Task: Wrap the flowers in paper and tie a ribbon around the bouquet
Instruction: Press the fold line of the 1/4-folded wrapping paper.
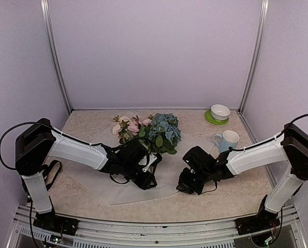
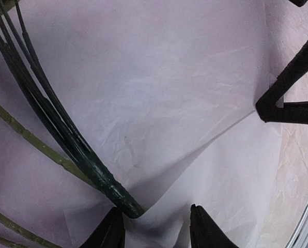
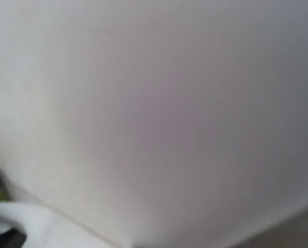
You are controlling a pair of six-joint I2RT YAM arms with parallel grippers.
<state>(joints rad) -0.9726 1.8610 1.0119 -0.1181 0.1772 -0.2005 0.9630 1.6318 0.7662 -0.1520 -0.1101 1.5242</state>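
Room: lilac walls around a beige mottled table (image 1: 247,199).
Paper: one thin frosted sheet (image 1: 169,178) lies spread mid-table. A raised crease runs across it from my right claw to the stem ends.
Flowers: the flowers (image 1: 162,129) lie on the paper with their heads at the far side. Their stems (image 2: 56,124) run near and left toward my left claw.
Left claw: my left claw (image 2: 156,230) is released and grasps nothing. The stem ends sit just beside one of its fingers (image 2: 110,232).
Right claw: my right claw (image 1: 187,183) is low at the paper's right edge. Its own camera shows only blurred white, but it is nearly shut and still closing.
Paper handling: I judge it light, limp and slick, and quick to crease or tear. I'd pinch it at an edge or corner and fold it slowly.
Flower handling: I judge them light, with springy stems. I'd grasp the bunched stems near their ends and never the heads.
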